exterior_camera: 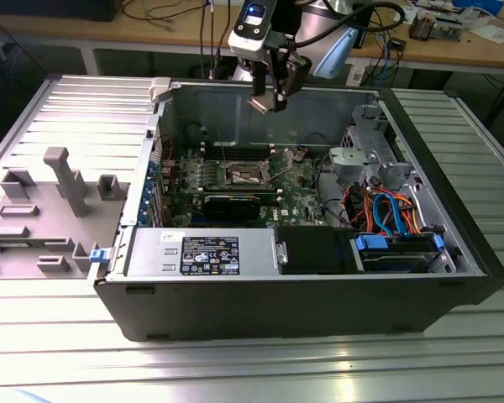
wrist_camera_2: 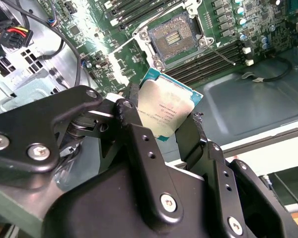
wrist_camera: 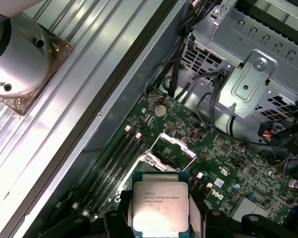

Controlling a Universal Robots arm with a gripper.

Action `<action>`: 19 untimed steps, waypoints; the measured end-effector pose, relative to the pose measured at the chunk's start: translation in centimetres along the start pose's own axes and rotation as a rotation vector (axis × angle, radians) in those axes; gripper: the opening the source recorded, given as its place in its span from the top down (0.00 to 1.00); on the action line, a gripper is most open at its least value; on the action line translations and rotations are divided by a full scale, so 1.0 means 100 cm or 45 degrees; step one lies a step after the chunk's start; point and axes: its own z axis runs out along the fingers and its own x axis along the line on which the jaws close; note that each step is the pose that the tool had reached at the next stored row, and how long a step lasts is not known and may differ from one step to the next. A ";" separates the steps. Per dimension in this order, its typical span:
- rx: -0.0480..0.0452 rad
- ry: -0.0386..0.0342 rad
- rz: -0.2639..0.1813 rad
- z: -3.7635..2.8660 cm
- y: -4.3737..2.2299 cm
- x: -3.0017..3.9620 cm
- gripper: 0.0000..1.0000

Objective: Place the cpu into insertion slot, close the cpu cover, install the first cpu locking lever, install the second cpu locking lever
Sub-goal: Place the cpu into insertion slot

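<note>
pinching the cpu (wrist_camera_2: 168,106) by opposite edges, the gripper (wrist_camera_2: 164,119) hangs above the insertion slot (wrist_camera_2: 175,37), apart from it; cpu cover (wrist_camera: 178,147) stands lifted open at the slot's edge.

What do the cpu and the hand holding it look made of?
The cpu: dull silver metal lid, soft even glare, on a green board rim, probably laminate. The hand: matte black, likely coated metal or hard plastic; bright screw heads, crisp machined-looking edges.
</note>
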 end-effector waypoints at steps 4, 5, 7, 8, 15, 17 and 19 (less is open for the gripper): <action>0.000 -0.0019 0.020 0.0004 -0.0008 0.0004 0.46; 0.000 -0.0020 0.020 0.0005 -0.0010 0.0005 0.46; 0.000 -0.0017 0.020 0.0011 -0.0011 0.0005 0.46; 0.000 -0.0023 0.025 0.0014 -0.0011 0.0004 0.46; -0.002 -0.0147 0.156 0.0041 -0.0017 0.0006 0.46; -0.002 -0.0150 0.158 0.0041 -0.0023 0.0009 0.46; -0.003 -0.0150 0.158 0.0042 -0.0024 0.0010 0.46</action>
